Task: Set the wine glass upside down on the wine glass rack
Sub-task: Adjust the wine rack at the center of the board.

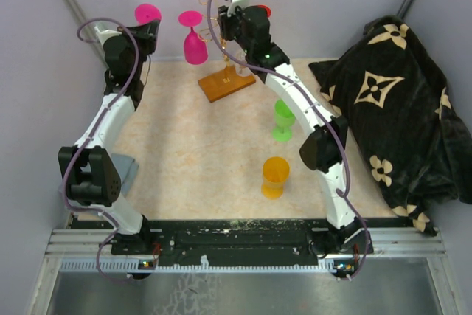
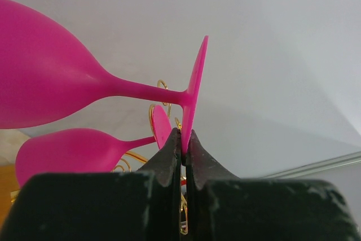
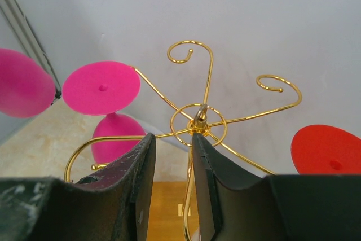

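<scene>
An orange glass (image 1: pixel 275 176) and a green glass (image 1: pixel 284 119) are sitting in front of the wine glass rack (image 3: pixel 198 119). The right gripper (image 3: pixel 172 137) is straddling the rack's post, jaws apart. Just left of the rack, the left gripper (image 2: pixel 183 137) is pinching the pink wine glass (image 2: pixel 51 77) by its foot, holding it upside down, near a hung pink glass (image 3: pixel 101 87).
</scene>
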Controlling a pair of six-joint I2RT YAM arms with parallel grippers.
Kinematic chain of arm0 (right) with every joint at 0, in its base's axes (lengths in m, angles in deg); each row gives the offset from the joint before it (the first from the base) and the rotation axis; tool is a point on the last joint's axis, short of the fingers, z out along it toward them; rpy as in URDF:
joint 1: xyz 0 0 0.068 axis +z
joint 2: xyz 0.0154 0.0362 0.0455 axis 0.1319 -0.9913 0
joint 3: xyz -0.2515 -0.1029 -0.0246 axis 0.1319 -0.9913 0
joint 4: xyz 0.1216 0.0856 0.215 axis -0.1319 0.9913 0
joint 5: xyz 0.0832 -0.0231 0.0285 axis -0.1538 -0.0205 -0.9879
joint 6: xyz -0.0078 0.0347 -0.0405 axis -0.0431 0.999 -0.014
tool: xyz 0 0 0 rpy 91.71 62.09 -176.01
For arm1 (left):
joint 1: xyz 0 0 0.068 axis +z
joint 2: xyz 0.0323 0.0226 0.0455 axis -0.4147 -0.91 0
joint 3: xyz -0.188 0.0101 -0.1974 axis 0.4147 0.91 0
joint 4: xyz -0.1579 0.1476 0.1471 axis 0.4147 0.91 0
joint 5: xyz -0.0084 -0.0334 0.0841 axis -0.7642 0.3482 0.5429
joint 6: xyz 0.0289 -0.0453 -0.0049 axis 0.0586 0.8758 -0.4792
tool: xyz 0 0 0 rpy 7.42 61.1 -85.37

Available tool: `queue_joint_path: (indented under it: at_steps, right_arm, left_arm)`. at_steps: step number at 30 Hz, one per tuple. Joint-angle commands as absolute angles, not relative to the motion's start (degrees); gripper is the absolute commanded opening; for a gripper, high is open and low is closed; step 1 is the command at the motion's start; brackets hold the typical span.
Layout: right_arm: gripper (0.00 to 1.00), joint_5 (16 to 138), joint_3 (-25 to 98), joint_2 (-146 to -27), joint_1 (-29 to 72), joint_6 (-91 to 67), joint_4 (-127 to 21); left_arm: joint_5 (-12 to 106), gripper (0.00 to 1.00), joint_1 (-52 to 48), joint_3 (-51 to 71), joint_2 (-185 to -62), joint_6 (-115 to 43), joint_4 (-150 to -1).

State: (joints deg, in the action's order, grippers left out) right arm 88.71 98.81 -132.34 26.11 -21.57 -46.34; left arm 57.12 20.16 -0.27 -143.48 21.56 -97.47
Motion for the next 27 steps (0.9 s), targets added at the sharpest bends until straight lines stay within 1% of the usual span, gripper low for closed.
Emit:
queue_joint_path:
  at_steps: [1,11,27]
  right_arm:
    - [0.33,90.67,102.66,-133.6,27.14,-23.38,-51.96]
    - [0.32,91.63,104.01,-136.57,27.31,-23.56,-54.32]
    - [0.3,92.29,103.88,-137.88,27.31,-24.15,-56.09]
  left_arm:
    - [56.88,0.02,20.54,0.94,-140.79,20.5,-98.83]
    - [57.4,0.02,20.78,2.5,-139.75,20.05,-98.83]
    - [56.97,0.02,21.18,2.52,-140.25,20.35,-99.01]
